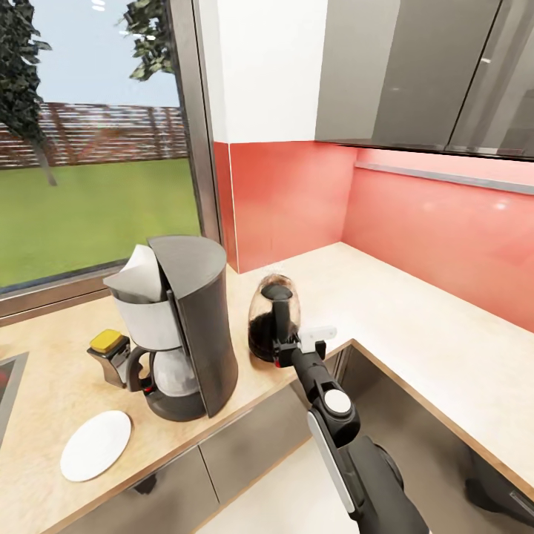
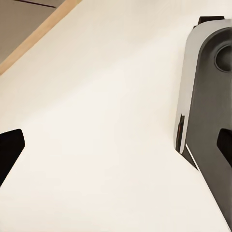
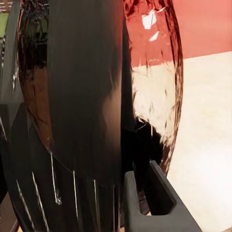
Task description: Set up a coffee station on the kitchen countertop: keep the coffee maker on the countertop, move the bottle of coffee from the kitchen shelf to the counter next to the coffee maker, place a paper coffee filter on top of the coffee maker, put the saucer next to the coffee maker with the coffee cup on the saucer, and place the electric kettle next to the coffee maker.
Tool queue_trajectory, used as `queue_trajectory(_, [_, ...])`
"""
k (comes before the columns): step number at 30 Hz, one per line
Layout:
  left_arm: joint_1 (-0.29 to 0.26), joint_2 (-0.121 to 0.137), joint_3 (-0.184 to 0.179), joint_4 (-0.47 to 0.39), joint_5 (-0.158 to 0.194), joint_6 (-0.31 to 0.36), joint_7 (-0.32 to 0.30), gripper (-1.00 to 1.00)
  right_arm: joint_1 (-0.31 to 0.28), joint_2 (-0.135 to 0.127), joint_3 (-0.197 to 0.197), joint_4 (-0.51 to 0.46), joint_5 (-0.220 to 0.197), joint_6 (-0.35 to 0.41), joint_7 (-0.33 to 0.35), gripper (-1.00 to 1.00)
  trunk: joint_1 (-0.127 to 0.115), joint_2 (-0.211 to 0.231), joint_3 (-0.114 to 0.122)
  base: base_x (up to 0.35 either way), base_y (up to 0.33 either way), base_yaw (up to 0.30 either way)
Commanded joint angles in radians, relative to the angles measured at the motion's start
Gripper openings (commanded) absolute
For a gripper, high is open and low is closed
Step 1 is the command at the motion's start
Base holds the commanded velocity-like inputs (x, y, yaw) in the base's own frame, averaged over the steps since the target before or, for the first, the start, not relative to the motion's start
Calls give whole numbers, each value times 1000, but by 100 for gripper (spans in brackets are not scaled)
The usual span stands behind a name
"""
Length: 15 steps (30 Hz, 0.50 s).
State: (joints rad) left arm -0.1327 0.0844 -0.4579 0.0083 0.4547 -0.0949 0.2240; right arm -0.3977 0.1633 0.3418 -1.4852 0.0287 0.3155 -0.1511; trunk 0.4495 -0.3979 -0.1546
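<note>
The coffee maker (image 1: 189, 326) stands on the kitchen countertop (image 1: 415, 319) with the white paper coffee filter (image 1: 143, 274) sitting in its basket. Close behind its left side is the bottle of coffee (image 1: 110, 353) with its yellow lid. The white saucer (image 1: 95, 445) lies bare in front, near the counter edge. To the right of the machine the electric kettle (image 1: 271, 317) rests on the counter. My right gripper (image 1: 285, 350) is shut on its black handle (image 3: 84, 96), with one finger (image 3: 147, 203) pressed against it. My left gripper (image 2: 116, 145) hangs open over pale floor. The coffee cup is out of view.
A steel sink corner (image 1: 7, 386) shows at the far left. A large window (image 1: 89, 148) backs the machine, a red splashback (image 1: 415, 222) lines the corner, and grey wall cabinets (image 1: 423, 67) hang above. The counter's right leg runs bare along the wall.
</note>
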Motion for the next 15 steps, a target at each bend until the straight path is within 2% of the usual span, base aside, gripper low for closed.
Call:
queue_trajectory(1, [-1,0,-8,1,9,-3,2,100,-1,0,2,-1,5,7,-5,-100,1,-2,-2,0,0,0])
queue_trajectory(15, [-1,0,-8,1,9,-3,2,100,-1,1,5,57,4,2,-5,-100,1,-2,-2,0,0,0])
